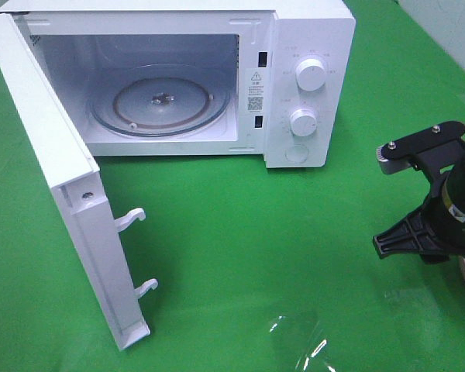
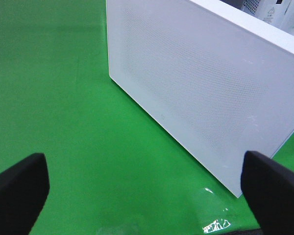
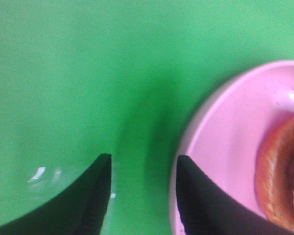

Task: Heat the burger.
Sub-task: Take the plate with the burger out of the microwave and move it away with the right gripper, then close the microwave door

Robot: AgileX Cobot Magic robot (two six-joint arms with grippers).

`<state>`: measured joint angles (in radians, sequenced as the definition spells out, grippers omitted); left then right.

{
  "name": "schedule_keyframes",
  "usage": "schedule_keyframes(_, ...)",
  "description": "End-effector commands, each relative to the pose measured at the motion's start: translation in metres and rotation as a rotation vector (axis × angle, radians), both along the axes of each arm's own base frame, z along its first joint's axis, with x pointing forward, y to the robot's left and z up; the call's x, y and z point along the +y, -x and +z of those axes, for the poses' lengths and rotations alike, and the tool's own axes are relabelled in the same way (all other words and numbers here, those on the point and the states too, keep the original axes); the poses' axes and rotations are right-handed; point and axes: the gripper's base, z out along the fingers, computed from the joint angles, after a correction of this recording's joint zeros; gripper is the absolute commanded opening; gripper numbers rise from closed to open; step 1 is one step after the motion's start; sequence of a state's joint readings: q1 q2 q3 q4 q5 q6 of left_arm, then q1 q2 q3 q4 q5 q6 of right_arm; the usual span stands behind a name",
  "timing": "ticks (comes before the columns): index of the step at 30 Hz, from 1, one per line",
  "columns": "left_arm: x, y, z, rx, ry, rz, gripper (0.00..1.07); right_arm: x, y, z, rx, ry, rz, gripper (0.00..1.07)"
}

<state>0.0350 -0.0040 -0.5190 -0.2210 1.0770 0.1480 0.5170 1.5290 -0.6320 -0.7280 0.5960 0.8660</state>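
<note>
Right gripper [image 3: 139, 196] with fingers parted and holding nothing, over the green table [image 3: 88, 73] at the rim of the pink plate [image 3: 225, 132]; burger [image 3: 281, 171] on that plate, blurred and cut off at the frame edge. Left gripper [image 2: 147, 186] spread wide and empty, facing the open door [image 2: 206, 93] of the white microwave [image 1: 310, 85]. Triangle warning label [image 1: 255, 77] and QR sticker [image 1: 255, 102] on the door frame, dial markings too small to read.

The right gripper [image 1: 387, 244] is built of matte black ribbed plastic, with tapered fingers [image 3: 95, 196]. A black bracket [image 1: 422, 147] with silver screws is carried above it, and a yellow label is seen on the wrist. The left gripper [image 2: 147, 191] is shown with blunt black fingertips [image 2: 19, 188].
</note>
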Motion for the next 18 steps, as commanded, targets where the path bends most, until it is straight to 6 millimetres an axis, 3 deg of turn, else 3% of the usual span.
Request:
schedule_keyframes(1,0.0,0.002,0.0,-0.018,0.007,0.0,0.99,0.005,0.007,0.023,-0.029,-0.096,0.096,0.56)
schedule_keyframes(2,0.0,0.002,0.0,-0.018,0.007,0.0,0.99,0.005,0.007,0.023,-0.029,-0.096,0.096,0.56)
schedule_keyframes(5,0.0,0.002,0.0,-0.018,0.007,0.0,0.99,0.004,0.017,0.041,-0.046,-0.144,0.158,0.71)
schedule_keyframes(8,0.0,0.002,0.0,-0.018,0.007,0.0,0.99,0.002,0.026,0.054,-0.064,-0.178,0.181,0.8)
schedule_keyframes(12,0.0,0.002,0.0,-0.018,0.007,0.0,0.99,-0.003,0.037,0.067,-0.067,-0.191,0.204,0.8)
schedule_keyframes(18,0.0,0.002,0.0,-0.018,0.007,0.0,0.99,-0.018,0.071,0.093,-0.045,-0.224,0.205,0.77)
